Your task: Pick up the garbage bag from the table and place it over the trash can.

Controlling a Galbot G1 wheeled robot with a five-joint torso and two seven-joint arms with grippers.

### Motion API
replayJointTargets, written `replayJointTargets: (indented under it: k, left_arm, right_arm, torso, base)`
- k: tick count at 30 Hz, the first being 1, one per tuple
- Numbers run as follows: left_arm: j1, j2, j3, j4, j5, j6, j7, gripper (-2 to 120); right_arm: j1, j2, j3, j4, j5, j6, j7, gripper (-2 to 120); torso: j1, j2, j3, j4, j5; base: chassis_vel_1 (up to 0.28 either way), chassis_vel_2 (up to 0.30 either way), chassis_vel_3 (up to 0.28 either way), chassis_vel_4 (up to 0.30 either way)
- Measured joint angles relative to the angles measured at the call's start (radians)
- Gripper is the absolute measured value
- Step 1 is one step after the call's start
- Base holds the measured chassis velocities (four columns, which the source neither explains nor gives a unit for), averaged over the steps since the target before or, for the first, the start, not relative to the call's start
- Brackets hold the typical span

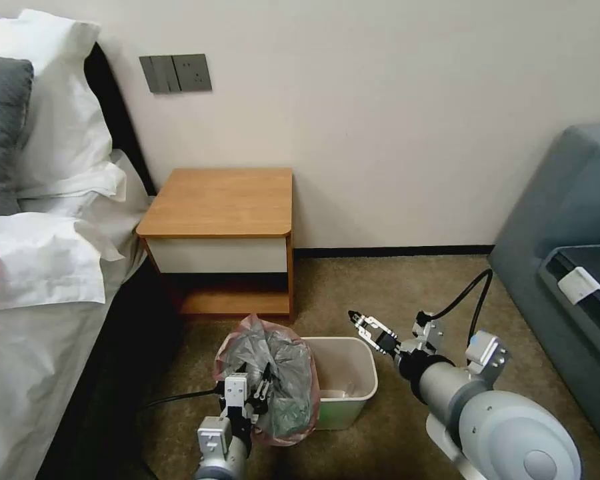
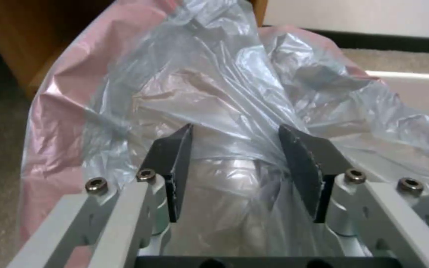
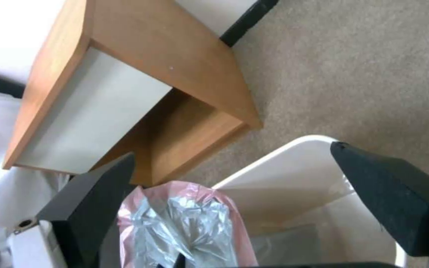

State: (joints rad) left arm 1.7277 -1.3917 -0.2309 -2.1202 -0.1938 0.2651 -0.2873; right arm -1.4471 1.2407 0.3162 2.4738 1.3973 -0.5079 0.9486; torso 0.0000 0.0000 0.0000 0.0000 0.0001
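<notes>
The garbage bag (image 1: 273, 373), crinkly grey film with a pink rim, stands bunched over the left end of the cream trash can (image 1: 361, 355) on the carpet. My left gripper (image 1: 250, 393) is at the bag's near side. In the left wrist view the left gripper (image 2: 237, 145) is open, its jaws set apart with the bag's (image 2: 199, 74) film lying between them. My right gripper (image 1: 361, 322) hovers above the can's far right rim, open and holding nothing; in its wrist view the right gripper (image 3: 233, 150) overlooks the can's rim (image 3: 274, 156) and the bag (image 3: 190, 216). The table (image 1: 220, 200) stands behind, top bare.
A bed (image 1: 40, 280) with white sheets borders the left side. A grey-blue sofa (image 1: 567, 220) stands at the right. A black cable (image 1: 173, 399) on my left arm hangs over the carpet left of the bag. Open carpet lies between the can and the sofa.
</notes>
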Motion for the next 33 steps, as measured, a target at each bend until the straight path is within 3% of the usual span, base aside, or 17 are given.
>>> replayJointTargets:
  k: [10,15,21,25,27,33]
  left_arm:
    - [-0.047,-0.001,0.01,0.031,-0.031,0.034,-0.035,39]
    - [-0.07,-0.002,0.011,0.053,-0.052,0.05,-0.044,28]
    - [-0.084,-0.004,0.015,0.063,-0.082,0.063,-0.054,26]
    - [-0.087,-0.006,0.017,0.067,-0.092,0.061,-0.056,16]
    - [-0.086,-0.006,0.019,0.071,-0.097,0.038,-0.056,9]
    - [-0.065,-0.004,0.013,0.072,-0.104,-0.071,-0.048,9]
  right_arm:
    - [-0.006,0.005,0.0,-0.014,-0.019,0.0,-0.003,100]
    - [-0.007,0.01,-0.005,-0.024,-0.039,0.0,-0.007,100]
    - [-0.014,0.015,-0.01,-0.025,-0.066,0.001,-0.016,100]
    - [-0.015,0.016,-0.011,-0.026,-0.073,0.001,-0.019,100]
    - [-0.013,0.016,-0.01,-0.022,-0.075,0.001,-0.023,100]
    - [-0.004,0.006,-0.026,-0.005,-0.076,-0.029,-0.06,100]
  torso:
    - [0.0,0.0,0.0,0.0,0.0]
    - [0.0,0.0,0.0,0.0,0.0]
    - [0.0,0.0,0.0,0.0,0.0]
    - [0.0,0.0,0.0,0.0001,0.0]
    - [0.0,0.0,0.0,0.0,-0.0001]
    - [0.0,0.0,0.0,0.0,-0.0002]
  base:
    - [0.0,0.0,0.0,0.0]
    - [0.0,0.0,0.0,0.0]
    - [0.0,0.0,0.0,0.0]
    - [0.0,0.0,0.0,0.0]
    - [0.0,0.0,0.0,0.0]
    - [0.0,0.0,0.0,0.0]
